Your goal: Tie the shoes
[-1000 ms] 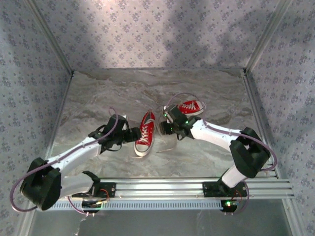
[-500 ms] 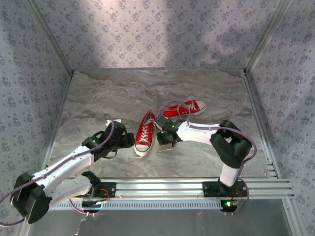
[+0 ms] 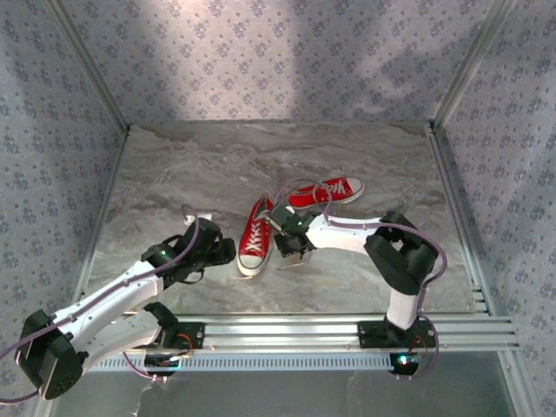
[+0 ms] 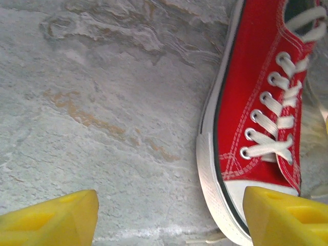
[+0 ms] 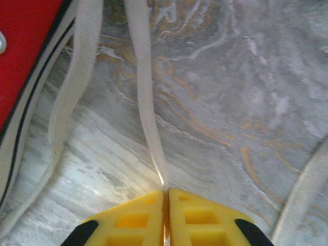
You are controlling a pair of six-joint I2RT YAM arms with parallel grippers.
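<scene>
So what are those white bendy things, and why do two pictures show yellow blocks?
The white things are a robot's left arm and right arm, bolted at the table's near edge. One picture looks down from above. The other two come from a camera on each wrist, and the yellow blocks are that arm's fingertips. Two red sneakers lie on the table: the nearer sneaker between the arms, the other sneaker farther back. The right jaws are shut on a white lace beside the nearer sneaker. The left jaws stand open by it, holding nothing.

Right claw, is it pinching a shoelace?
Yes, the right claw is shut on a white shoelace that runs up from between its yellow fingers.
</scene>
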